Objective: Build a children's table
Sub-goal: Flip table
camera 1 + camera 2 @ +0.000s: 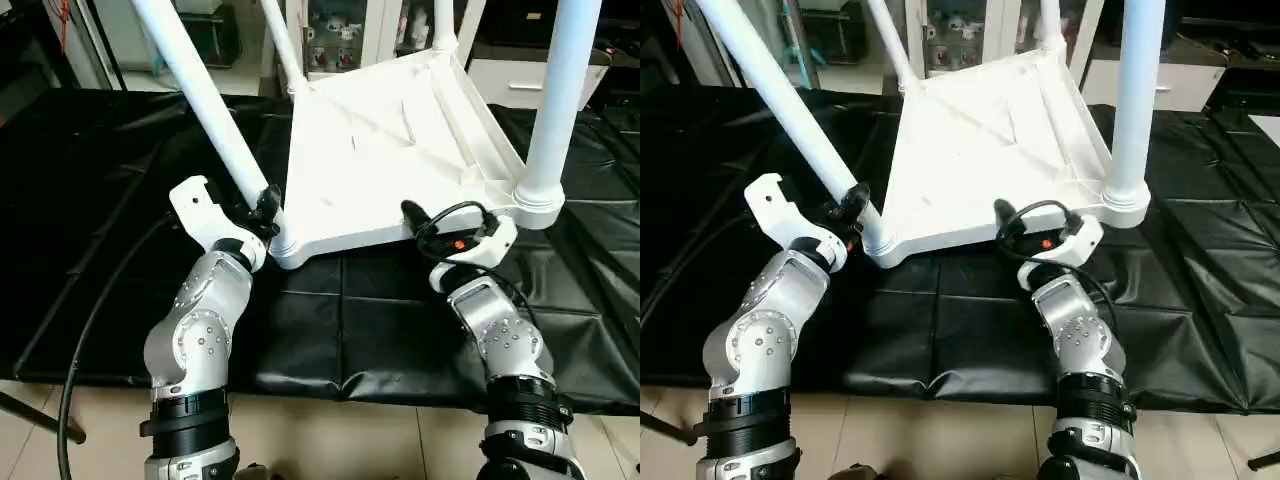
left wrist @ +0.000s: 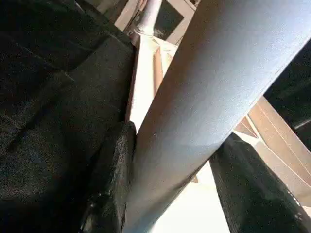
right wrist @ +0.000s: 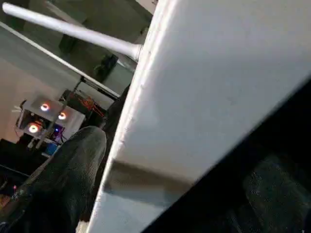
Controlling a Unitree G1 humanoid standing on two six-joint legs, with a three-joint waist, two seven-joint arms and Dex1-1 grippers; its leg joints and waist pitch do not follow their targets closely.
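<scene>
Upright legs (image 1: 560,110) fence the table top (image 1: 380,170)

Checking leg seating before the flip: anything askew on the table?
No. The near-left leg, which the left gripper grips, stands straight in its corner socket, and the near-right leg stands upright. It looks fully seated.
</scene>
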